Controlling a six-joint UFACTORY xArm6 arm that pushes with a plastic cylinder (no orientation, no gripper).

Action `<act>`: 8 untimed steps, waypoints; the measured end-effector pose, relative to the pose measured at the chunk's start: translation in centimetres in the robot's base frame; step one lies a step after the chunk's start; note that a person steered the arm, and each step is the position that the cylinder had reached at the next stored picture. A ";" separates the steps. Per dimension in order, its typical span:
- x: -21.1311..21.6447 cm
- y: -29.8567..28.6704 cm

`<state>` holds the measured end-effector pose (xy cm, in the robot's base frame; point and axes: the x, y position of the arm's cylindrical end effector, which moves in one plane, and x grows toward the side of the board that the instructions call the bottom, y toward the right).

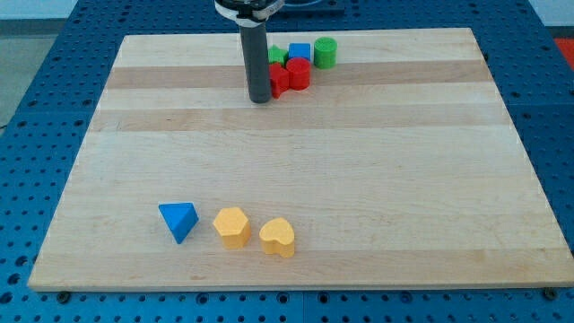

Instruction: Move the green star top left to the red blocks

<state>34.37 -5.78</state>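
My tip (261, 99) rests on the board near the view's top, just left of the red blocks. Two red blocks sit together: a red cylinder (299, 72) and a second red block (279, 81), partly hidden by my rod. The green star (277, 56) sits behind them, at their top left, partly hidden by the rod and touching the red blocks. A blue cube (300, 51) stands right of the star, and a green cylinder (326, 52) stands right of the cube.
A blue triangular block (179, 220), a yellow hexagon (232, 226) and a yellow heart (277, 237) lie in a row near the view's bottom left. The wooden board (377, 161) lies on a blue perforated table.
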 end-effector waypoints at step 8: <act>-6.2 -3.1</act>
<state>28.15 -8.90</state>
